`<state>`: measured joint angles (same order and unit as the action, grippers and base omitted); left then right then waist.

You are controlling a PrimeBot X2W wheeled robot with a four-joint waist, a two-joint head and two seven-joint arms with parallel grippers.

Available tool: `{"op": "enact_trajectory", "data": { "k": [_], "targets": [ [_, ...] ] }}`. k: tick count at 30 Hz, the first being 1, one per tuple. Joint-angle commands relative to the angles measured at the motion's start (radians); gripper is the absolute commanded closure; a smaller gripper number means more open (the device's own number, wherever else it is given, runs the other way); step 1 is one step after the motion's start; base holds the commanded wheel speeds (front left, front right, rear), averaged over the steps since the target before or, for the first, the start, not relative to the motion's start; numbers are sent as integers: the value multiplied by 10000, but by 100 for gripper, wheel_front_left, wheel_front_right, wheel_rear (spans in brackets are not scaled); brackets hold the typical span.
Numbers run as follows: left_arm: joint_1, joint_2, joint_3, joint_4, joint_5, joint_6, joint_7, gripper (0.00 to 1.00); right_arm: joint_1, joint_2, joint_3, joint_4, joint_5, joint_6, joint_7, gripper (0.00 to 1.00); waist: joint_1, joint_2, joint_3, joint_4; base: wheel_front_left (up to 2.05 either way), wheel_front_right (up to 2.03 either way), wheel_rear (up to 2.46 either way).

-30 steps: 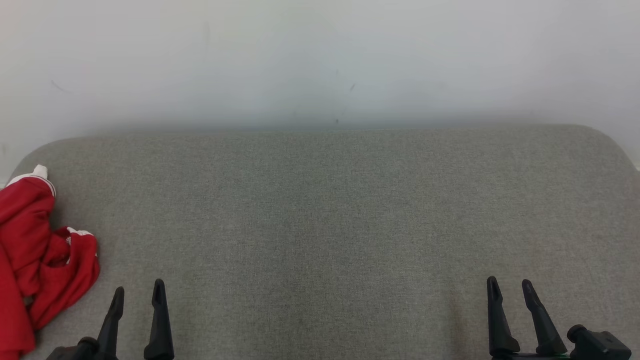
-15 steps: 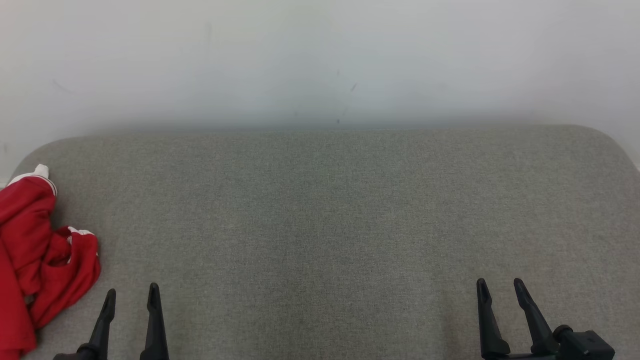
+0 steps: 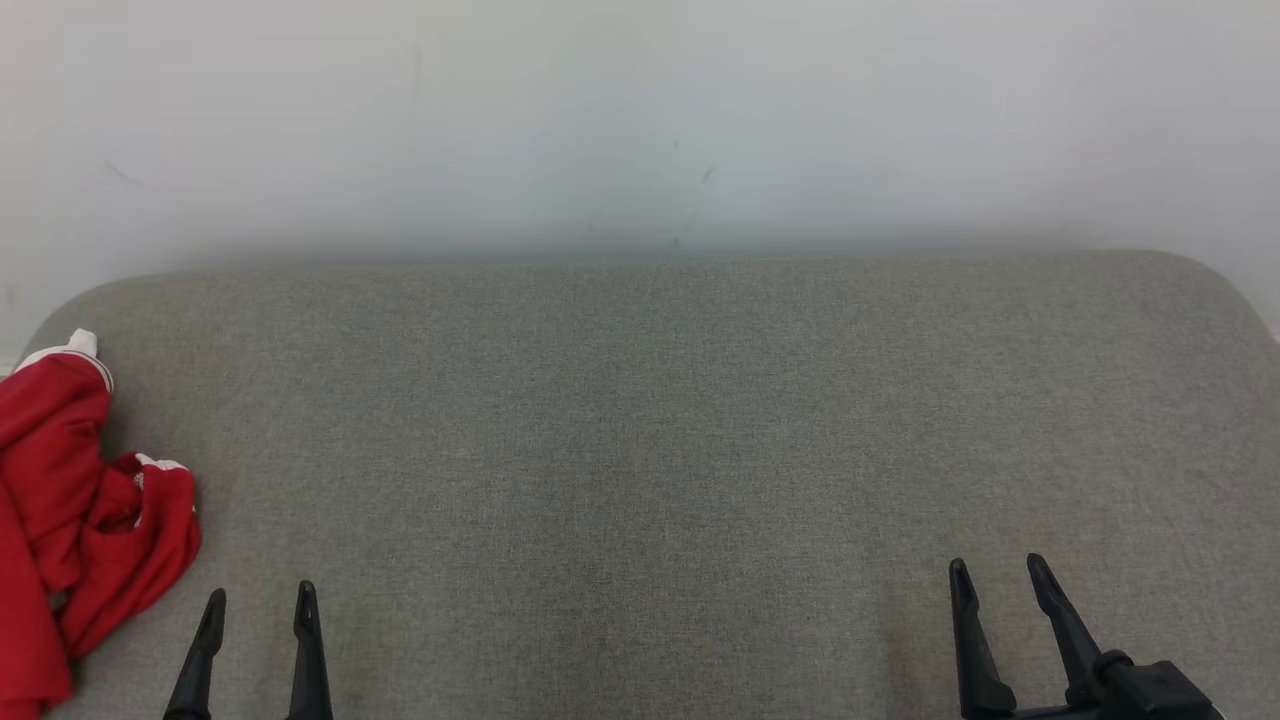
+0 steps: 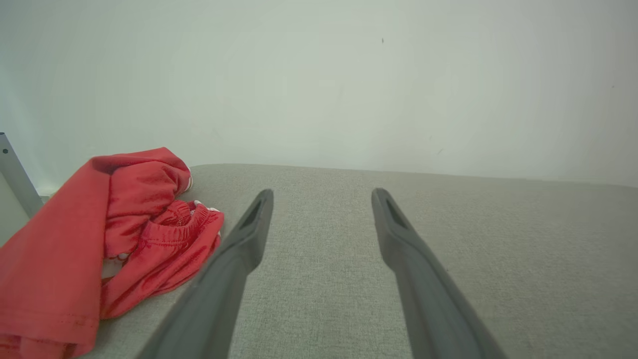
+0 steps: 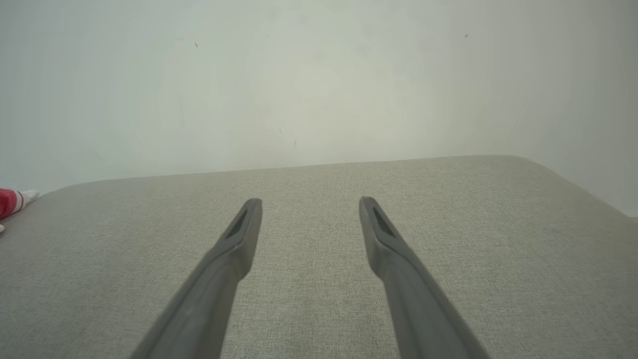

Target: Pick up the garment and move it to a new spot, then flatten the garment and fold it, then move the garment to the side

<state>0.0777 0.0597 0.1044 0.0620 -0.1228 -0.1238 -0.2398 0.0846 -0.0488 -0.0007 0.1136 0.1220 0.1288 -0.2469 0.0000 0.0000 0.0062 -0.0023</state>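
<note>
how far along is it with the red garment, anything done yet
Nothing looks done: the red garment lies crumpled at the left edge of the grey table, neither flattened nor folded. Nothing is in hand: the left gripper and right gripper are open, empty and apart from it. Left to do: pick it up, move it, flatten it, fold it, and set it aside.

The right gripper (image 5: 310, 202) hangs spread over the grey fabric surface (image 5: 498, 259), holding nothing.
</note>
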Motion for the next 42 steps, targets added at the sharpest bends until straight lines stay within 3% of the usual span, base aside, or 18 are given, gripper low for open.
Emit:
{"op": "enact_trajectory", "data": {
  "k": [1, 11, 42],
  "targets": [
    [41, -43, 54, 30, 130, -28, -75, 0, -60, -25, -44, 16, -127, 32, -65, 0, 0, 0, -2, 0, 0, 0, 0],
    [110, -84, 258, 71, 834, -60, -276, 0, -143, -25, -195, 167, -662, 36, -199, 0, 0, 0, -49, 1, 0, 0, 0],
    [38, -94, 155, 70, 606, -62, -273, 0, -178, -23, -146, 171, -339, 35, -190, 0, 0, 0, -16, 24, 0, 0, 0]
  ]
}}
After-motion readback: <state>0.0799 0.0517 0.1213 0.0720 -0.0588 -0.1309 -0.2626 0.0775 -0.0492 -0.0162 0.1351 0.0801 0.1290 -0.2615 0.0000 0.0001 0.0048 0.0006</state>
